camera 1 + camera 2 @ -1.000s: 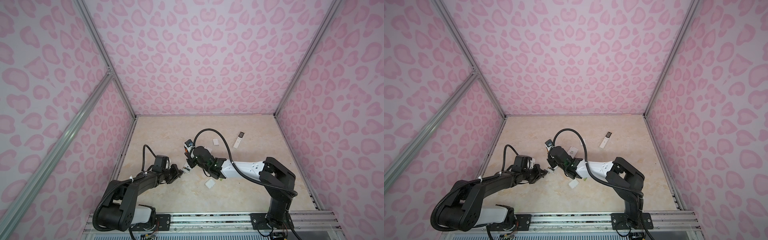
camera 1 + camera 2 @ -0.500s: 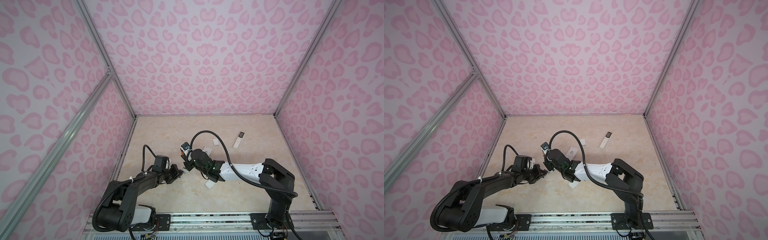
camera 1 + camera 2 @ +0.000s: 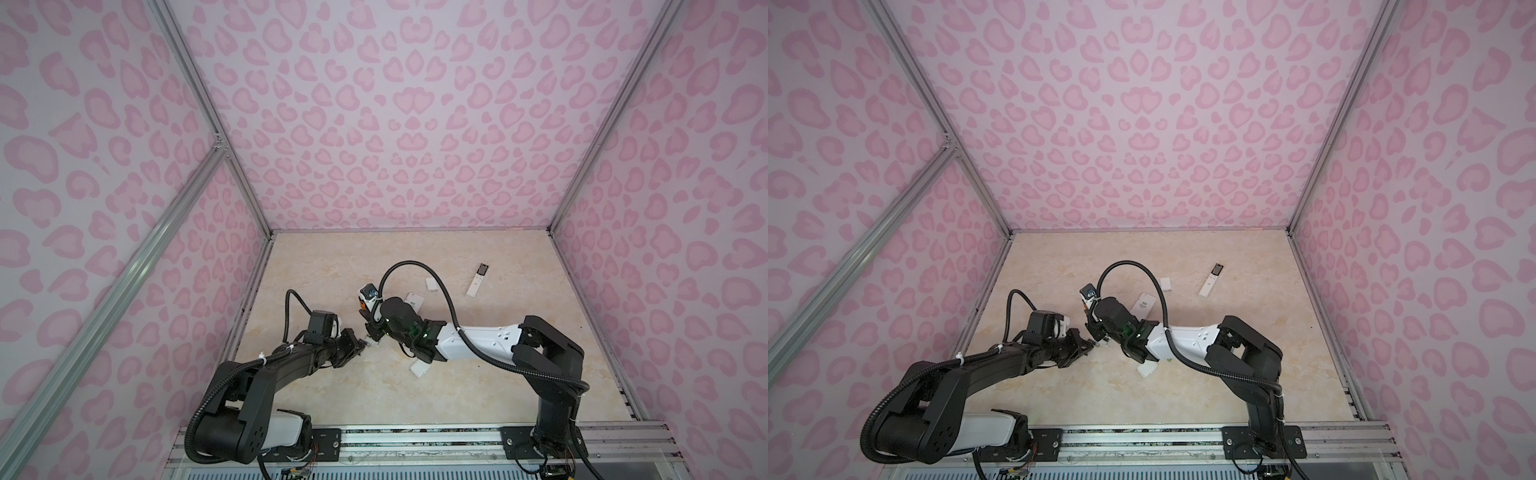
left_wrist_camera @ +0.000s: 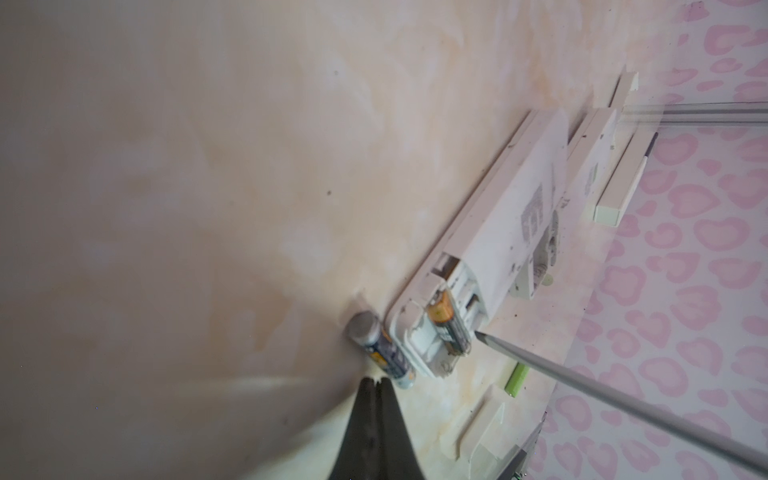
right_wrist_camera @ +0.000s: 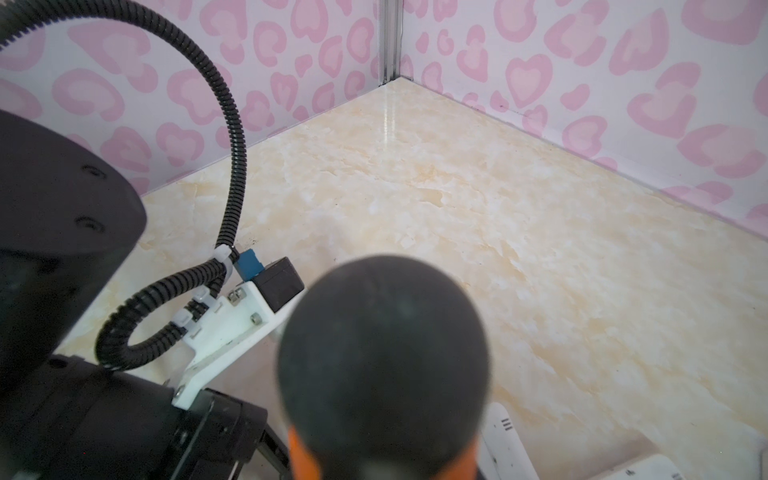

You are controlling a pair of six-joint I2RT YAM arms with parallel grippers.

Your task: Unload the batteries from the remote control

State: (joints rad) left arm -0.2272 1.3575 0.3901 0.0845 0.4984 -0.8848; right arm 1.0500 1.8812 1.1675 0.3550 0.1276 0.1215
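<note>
The batteries are small, stiff, smooth cylinders, light and likely to roll or slip. Each is best pinched across its middle, not by the ends. The seated battery (image 4: 446,322), dark with a gold-orange end, lies in the open bay of the remote (image 4: 498,232), so it probably needs levering up at one end first. The screwdriver (image 4: 623,399) has its tip at that battery. The right gripper (image 3: 370,333) is closed around the screwdriver handle.

The loose battery (image 4: 380,353), dark with a silver end, lies on the table (image 4: 208,166) against the remote's side. A green battery (image 4: 516,379) lies just beyond. The seated and loose ones sit left of centre, on the near half, between the arms.

The left gripper (image 4: 376,380) is closed and empty, its tips just beside the loose battery.
</note>
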